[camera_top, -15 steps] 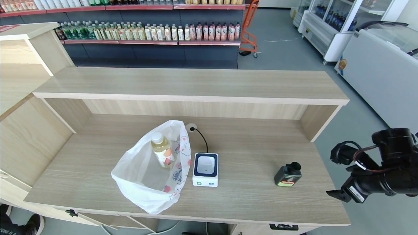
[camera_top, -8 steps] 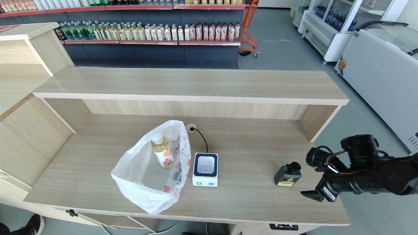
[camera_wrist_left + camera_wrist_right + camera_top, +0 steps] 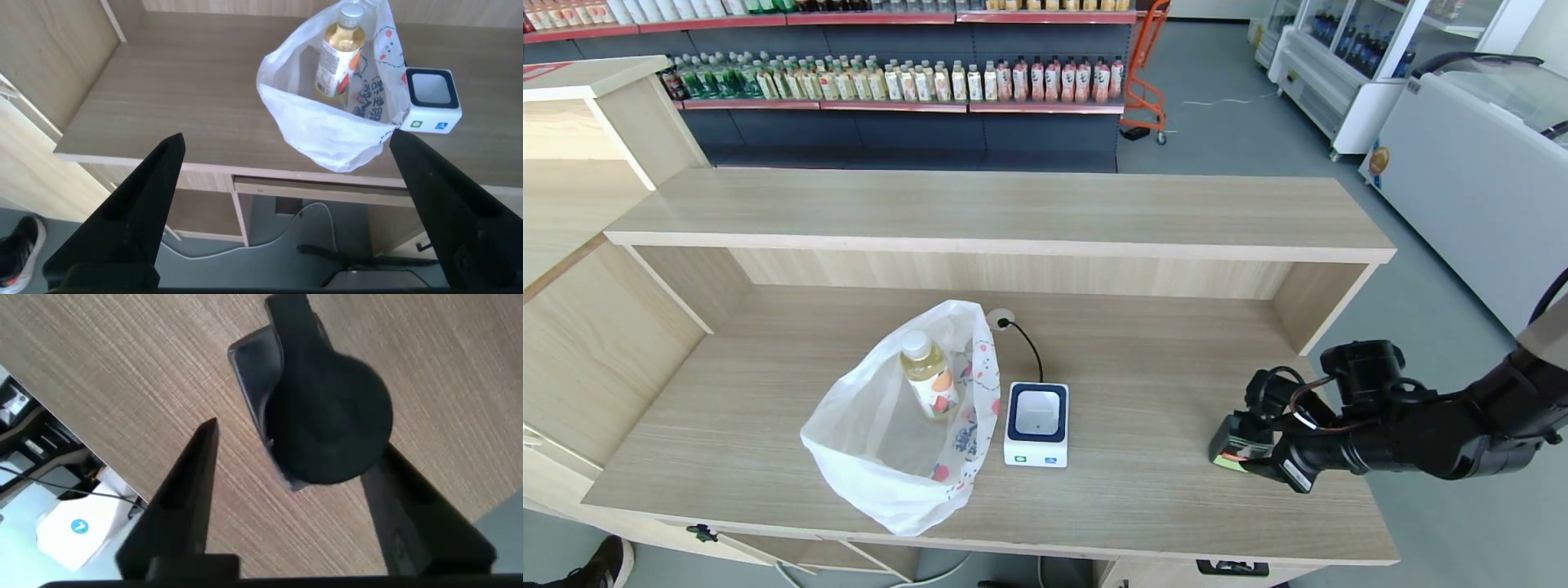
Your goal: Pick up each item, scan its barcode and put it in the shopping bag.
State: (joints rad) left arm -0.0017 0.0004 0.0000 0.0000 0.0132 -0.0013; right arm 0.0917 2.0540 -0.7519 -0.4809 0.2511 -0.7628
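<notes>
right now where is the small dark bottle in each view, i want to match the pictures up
head view: small dark bottle on the counter's right part, partly behind the right gripper.
right wrist view: mid-picture, seen from above, between the open fingers.
left wrist view: takes in the shopping bag and scanner end instead.
shared landmark: the wood-grain counter top.

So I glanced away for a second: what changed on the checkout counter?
The right gripper swung in from beyond the right end of the counter, leftward to the small dark bottle, and now straddles it with open fingers; nothing gripped yet. The bottle itself, the shopping bag with its drink bottle and the scanner stayed put.
</notes>
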